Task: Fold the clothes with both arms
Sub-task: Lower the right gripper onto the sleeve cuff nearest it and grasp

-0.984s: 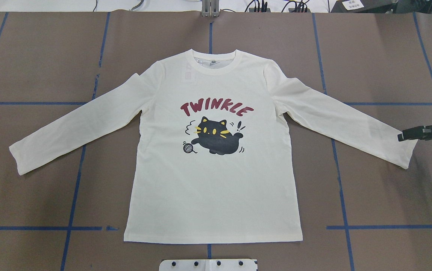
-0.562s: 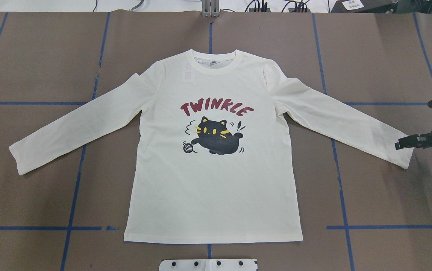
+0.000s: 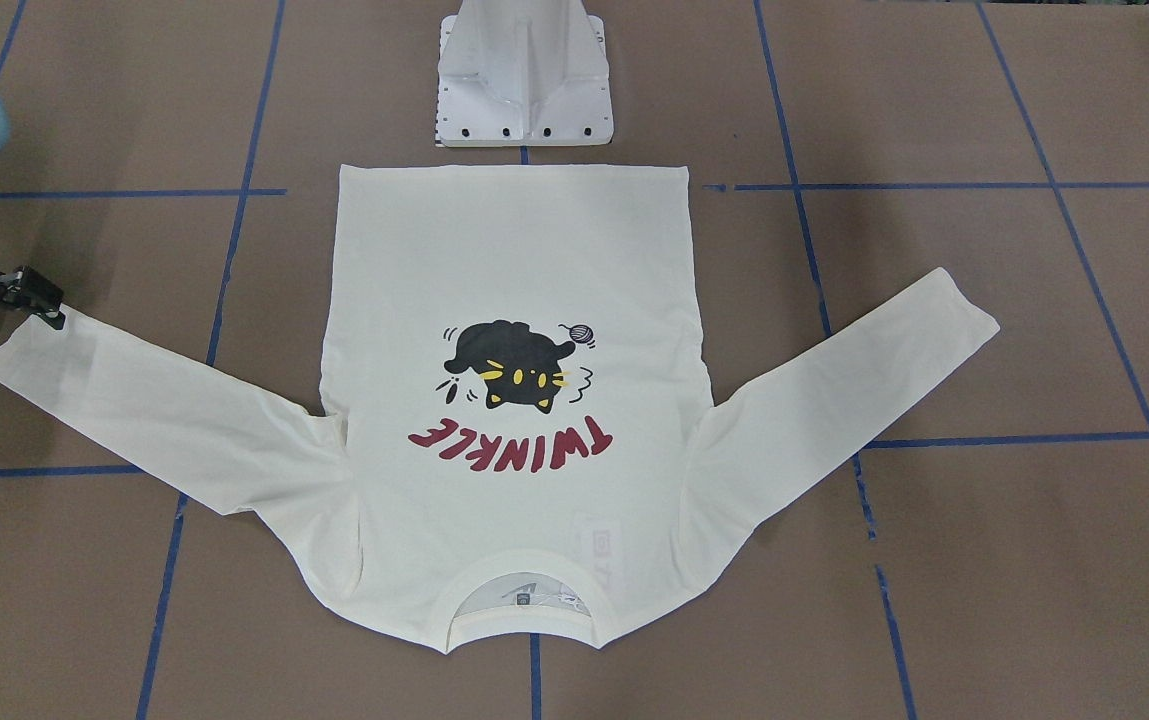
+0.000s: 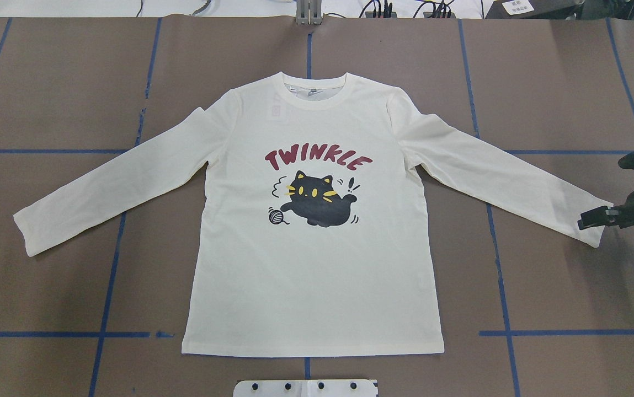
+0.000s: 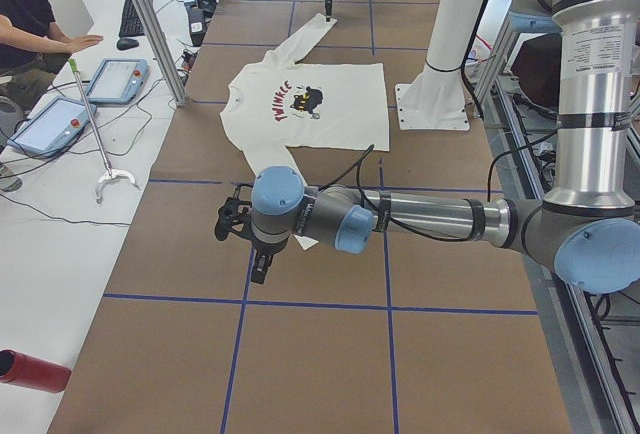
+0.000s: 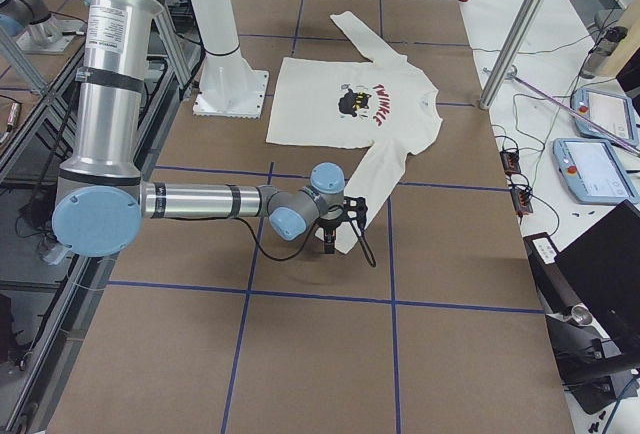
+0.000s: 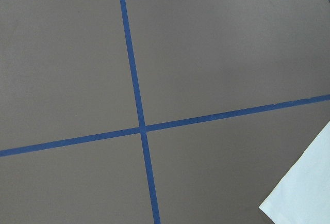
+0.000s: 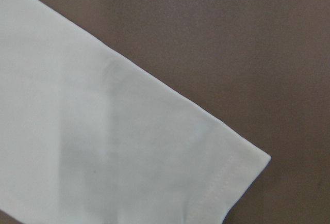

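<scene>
right claw (image 4: 586,220) has crept inward over the 3 o'clock cuff (image 4: 590,236), jaw state can't tell; left claw (image 5: 258,266) near the 9 o'clock cuff (image 4: 25,234), can't tell either; shirt (image 4: 311,275) flat, print up, mid-worktop (image 4: 570,303), so sleeve grab looks imminent

The T-shirt (image 4: 317,286) had one word on it, TWINKLE (image 4: 317,156), in big dark-red letters above the cat (image 4: 319,204). From across the table the word looked upside down. The neck label (image 4: 309,90) was too small to read.
</scene>
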Robot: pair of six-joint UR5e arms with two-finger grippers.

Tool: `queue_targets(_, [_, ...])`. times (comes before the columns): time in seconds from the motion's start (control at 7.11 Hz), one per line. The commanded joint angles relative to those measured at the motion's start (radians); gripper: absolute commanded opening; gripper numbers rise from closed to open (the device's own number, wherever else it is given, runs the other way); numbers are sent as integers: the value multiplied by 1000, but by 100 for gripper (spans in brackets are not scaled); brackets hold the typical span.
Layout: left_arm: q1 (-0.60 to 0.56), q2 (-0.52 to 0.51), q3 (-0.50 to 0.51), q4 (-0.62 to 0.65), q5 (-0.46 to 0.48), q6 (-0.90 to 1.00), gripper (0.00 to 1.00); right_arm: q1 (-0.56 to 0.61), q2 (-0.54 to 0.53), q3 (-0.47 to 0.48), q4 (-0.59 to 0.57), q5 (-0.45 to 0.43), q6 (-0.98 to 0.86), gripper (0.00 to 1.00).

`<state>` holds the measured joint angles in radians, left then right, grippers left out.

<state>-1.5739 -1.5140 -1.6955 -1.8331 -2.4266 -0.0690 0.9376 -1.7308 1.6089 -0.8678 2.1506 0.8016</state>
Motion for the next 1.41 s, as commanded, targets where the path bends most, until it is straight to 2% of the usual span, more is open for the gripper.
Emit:
queue_targets(0.0, [0, 0, 0, 0, -14, 0, 100, -3, 4, -21, 0, 5, -9, 100])
queue_targets(0.42, [0, 0, 2, 0, -22, 0, 100, 0, -1, -23, 0, 9, -10, 99])
queue_targets(0.84, [0, 0, 5, 0, -22, 0, 100, 3, -3, -21, 0, 14, -10, 43])
queue_targets(1.12, [0, 0, 10, 0, -22, 0, 100, 15, 0, -18, 0, 17, -12, 15])
queue_targets(1.27, [0, 0, 10, 0, -22, 0, 100, 29, 2, -12, -2, 25, -12, 10])
